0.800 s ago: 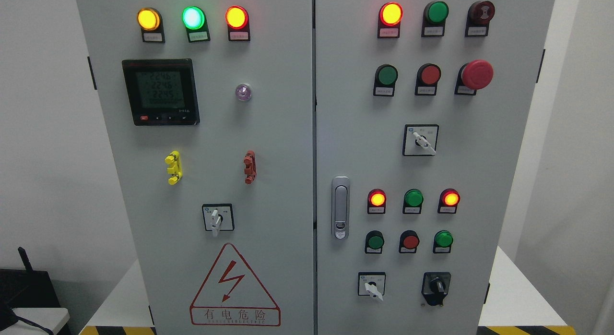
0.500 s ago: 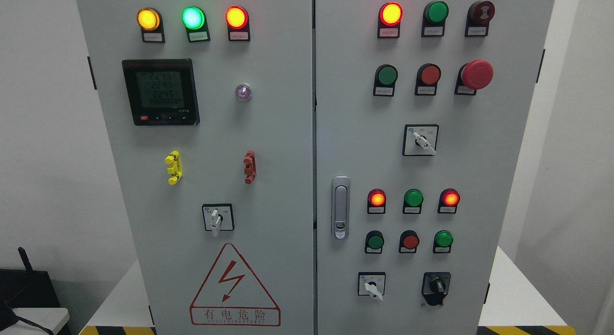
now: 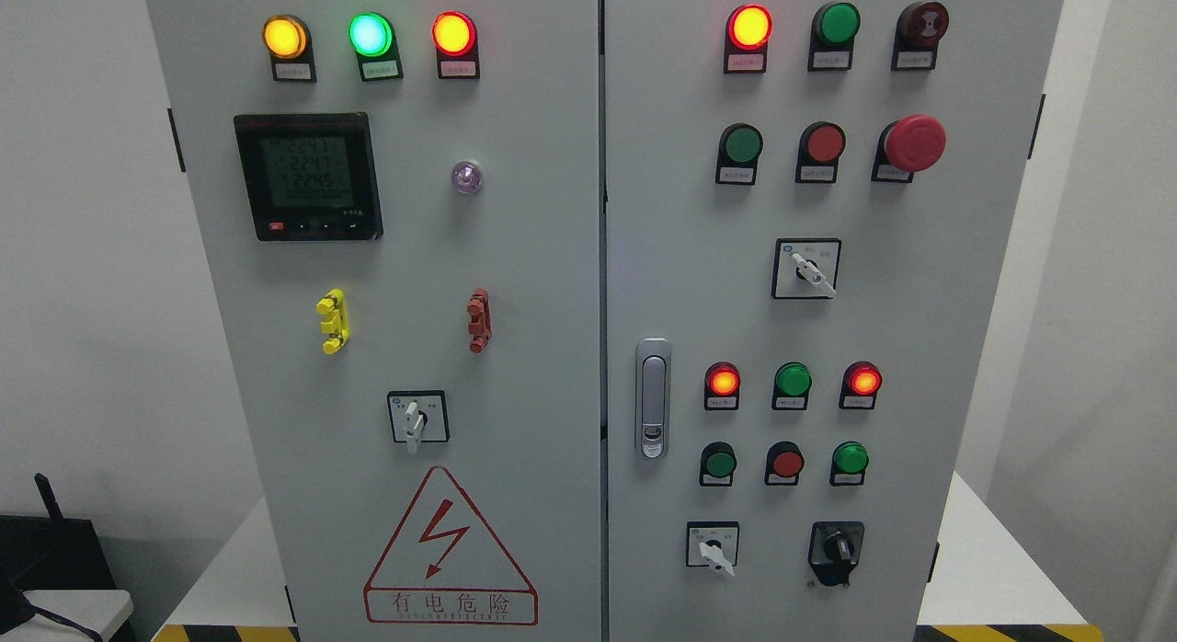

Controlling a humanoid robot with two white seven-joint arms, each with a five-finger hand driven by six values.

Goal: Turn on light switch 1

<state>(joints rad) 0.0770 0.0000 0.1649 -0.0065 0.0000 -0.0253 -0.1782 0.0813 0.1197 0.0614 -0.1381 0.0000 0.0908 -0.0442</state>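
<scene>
Neither hand shows in the head view, so whether they are released, clenched or grasping cannot be told, and the whole space in front of the cabinet (image 3: 552, 256) is open. The cabinet fills the middle of the picture, its top and bottom cut off by the frame edges. A narrow vertical seam divides the left door (image 3: 515, 348) from the right door (image 3: 680, 210), and a silver latch (image 3: 652, 398) sits just right of that seam. Which control is light switch 1 cannot be told, since the small labels under the lamps and buttons are too fine to read. Four knob switches show: one low on the left door (image 3: 417, 418), one at mid-height on the right door (image 3: 806, 269), and a white one (image 3: 712, 544) with a black one (image 3: 835, 550) near it at the lower right. A red mushroom button (image 3: 913, 143) stands out from the panel at the upper right. The meter (image 3: 307, 176) on the left door shows digits that are blurred. The cabinet stands on a white floor (image 3: 984, 568), whose surface is visible on both sides, with a yellow-and-black stripe (image 3: 1002, 633) on it near the bottom of the picture. A dark box (image 3: 55, 550) is cut off at the lower left corner.
</scene>
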